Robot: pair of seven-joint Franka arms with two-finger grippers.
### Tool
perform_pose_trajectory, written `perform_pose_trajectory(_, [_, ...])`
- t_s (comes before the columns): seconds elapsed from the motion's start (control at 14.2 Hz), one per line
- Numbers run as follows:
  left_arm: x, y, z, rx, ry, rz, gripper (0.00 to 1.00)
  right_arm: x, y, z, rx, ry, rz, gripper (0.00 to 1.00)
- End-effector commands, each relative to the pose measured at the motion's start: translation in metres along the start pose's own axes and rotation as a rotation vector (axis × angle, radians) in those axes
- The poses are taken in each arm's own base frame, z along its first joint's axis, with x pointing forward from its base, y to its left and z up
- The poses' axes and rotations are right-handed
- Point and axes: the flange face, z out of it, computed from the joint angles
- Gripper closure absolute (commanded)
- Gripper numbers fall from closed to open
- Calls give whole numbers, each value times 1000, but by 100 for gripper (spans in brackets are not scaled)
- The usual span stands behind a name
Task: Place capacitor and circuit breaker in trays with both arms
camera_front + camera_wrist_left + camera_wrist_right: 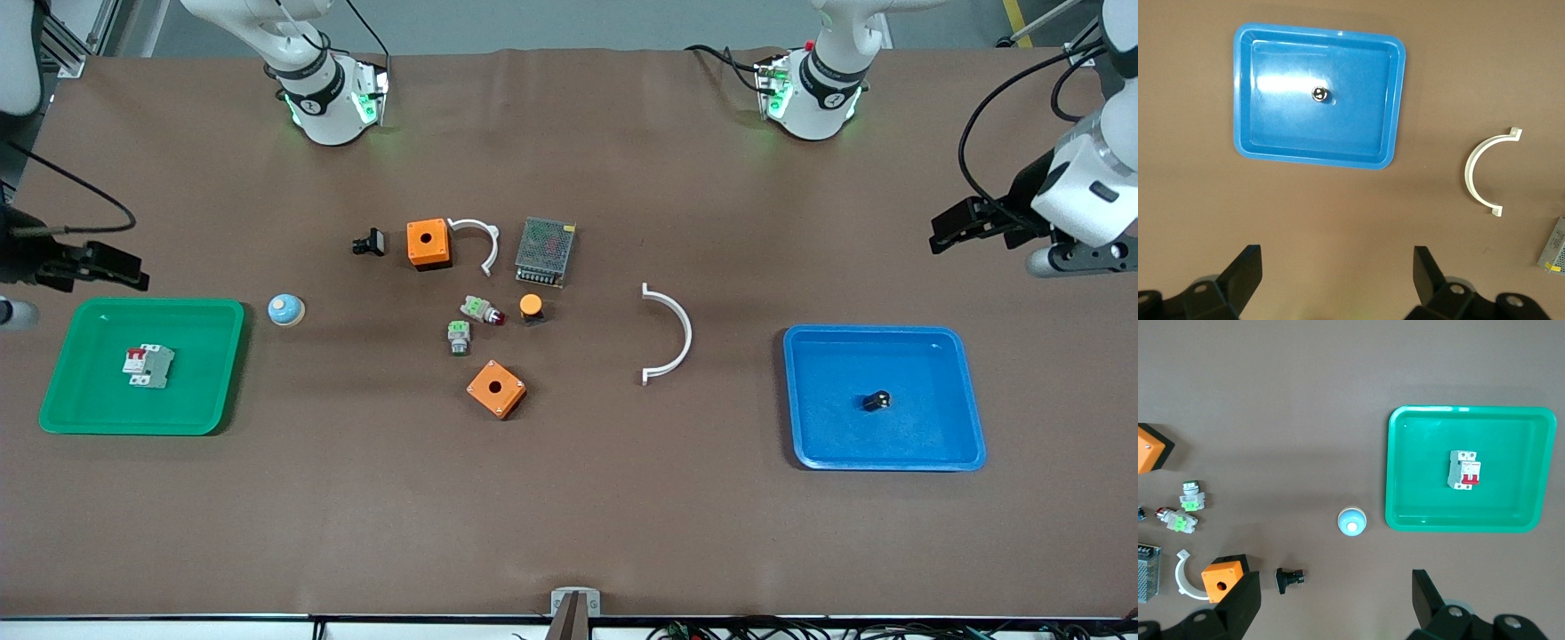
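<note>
Brown table cover, two trays at its ends, loose parts in the middle. Circuit breaker [148, 366]: white-grey block, two red toggles, lying flat inside the green tray [89, 418] at the right arm's end. Capacitor [877, 401]: tiny black cylinder, pale shiny end face, resting on the floor of the blue tray [889, 460] at the left arm's end. Right gripper [124, 267] hangs above the table just beside the green tray, jaws spread wide, nothing between them. Left gripper [947, 229] hangs over bare table near the blue tray, jaws likewise apart and empty. White curved clip [671, 333] lies beside the blue tray, toward the middle.
</note>
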Motion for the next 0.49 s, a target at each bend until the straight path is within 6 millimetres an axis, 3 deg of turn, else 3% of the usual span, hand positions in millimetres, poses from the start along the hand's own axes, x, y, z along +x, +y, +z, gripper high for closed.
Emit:
perform_pose_trajectory(0.0, [0,6,-14,-16,22,12,0,-32,-2,-27,-4,28,-1,0])
perform_pose_trajectory(0.42, [4,2,-37,-8,73,18,0,-41,-5,-36,3,38,-7,0])
